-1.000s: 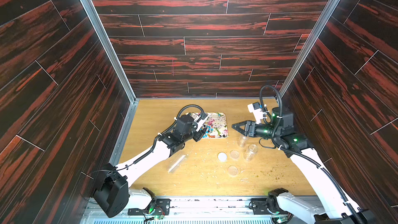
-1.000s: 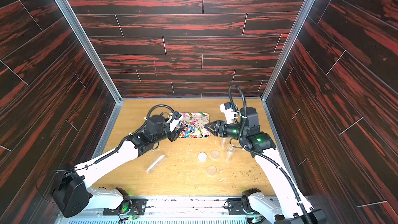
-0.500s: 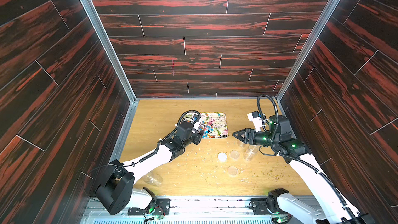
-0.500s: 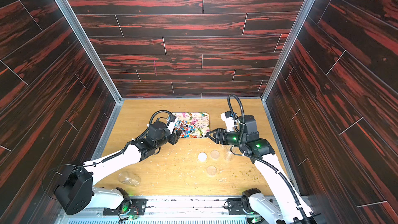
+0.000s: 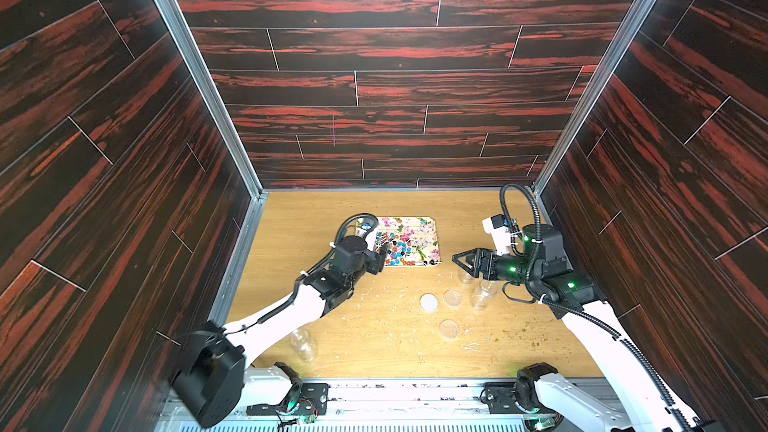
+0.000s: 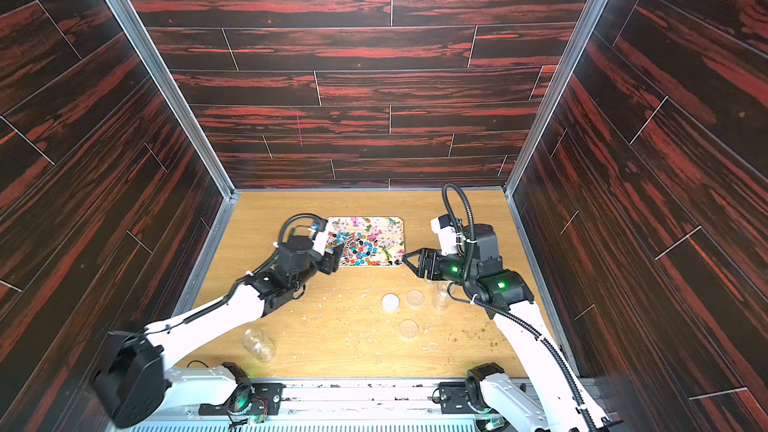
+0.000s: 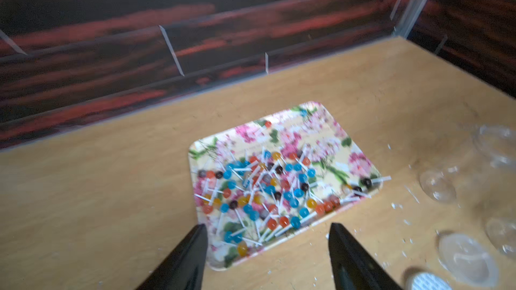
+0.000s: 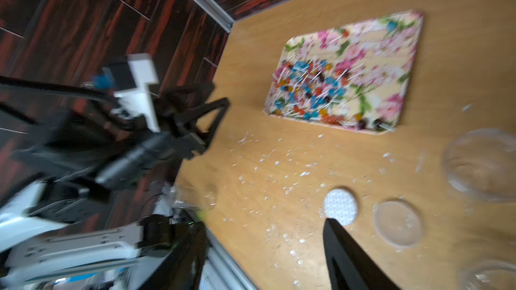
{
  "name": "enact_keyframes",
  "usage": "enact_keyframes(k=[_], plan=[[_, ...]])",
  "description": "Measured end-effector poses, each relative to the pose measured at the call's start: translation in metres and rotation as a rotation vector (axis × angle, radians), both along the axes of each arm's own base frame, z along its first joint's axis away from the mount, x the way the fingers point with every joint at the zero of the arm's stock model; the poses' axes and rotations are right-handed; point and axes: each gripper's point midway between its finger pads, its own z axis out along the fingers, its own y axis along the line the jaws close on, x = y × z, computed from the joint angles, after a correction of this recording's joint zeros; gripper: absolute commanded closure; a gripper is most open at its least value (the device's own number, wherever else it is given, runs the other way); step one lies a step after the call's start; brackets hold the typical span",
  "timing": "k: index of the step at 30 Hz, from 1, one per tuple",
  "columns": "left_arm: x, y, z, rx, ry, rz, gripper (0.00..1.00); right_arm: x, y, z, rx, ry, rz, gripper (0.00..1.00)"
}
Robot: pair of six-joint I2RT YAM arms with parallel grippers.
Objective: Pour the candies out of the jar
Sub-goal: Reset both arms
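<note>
The candies (image 5: 397, 249) (image 6: 357, 249) lie in a heap on the floral tray (image 5: 424, 226) (image 6: 386, 226), small coloured balls on thin white sticks. The left wrist view shows the candies (image 7: 265, 188) spread over the near half of the tray (image 7: 329, 135). A clear jar (image 5: 303, 344) (image 6: 258, 344) stands upright by the front left table edge, apart from both arms. My left gripper (image 5: 376, 259) (image 7: 268, 225) is open and holds nothing, at the tray's left front corner. My right gripper (image 5: 457, 259) (image 8: 264, 223) hangs open right of the tray.
Two more clear jars (image 5: 484, 295) stand under my right arm. A white disc (image 5: 429, 302) and two clear lids (image 5: 452, 297) (image 5: 449, 329) lie in the middle. Pale crumbs and greenish flecks litter the wooden table. Dark walls enclose three sides.
The clear jar has moved from the left middle of the table to the front edge. My left gripper has opened. My right gripper has come slightly toward the front and opened wider.
</note>
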Motion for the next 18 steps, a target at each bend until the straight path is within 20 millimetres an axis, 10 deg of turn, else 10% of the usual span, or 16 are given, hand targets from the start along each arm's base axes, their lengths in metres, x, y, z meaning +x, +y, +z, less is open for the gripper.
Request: enact_keyframes(k=[2, 8, 13, 18], plan=[[0.001, 0.020, 0.024, -0.013, -0.060, 0.070, 0.18, 0.008, -0.008, 0.002, -0.043, -0.037, -0.043, 0.01], [0.009, 0.150, 0.064, -0.106, -0.184, 0.454, 0.12, 0.047, -0.053, 0.010, -0.243, -0.216, -0.245, 0.01], [0.001, 0.238, 0.004, -0.045, -0.106, 0.743, 0.09, 0.084, -0.126, 0.001, -0.340, -0.315, -0.507, 0.01], [-0.009, 0.280, -0.067, 0.035, 0.005, 0.888, 0.07, 0.099, -0.198, -0.061, -0.423, -0.299, -0.721, 0.01]])
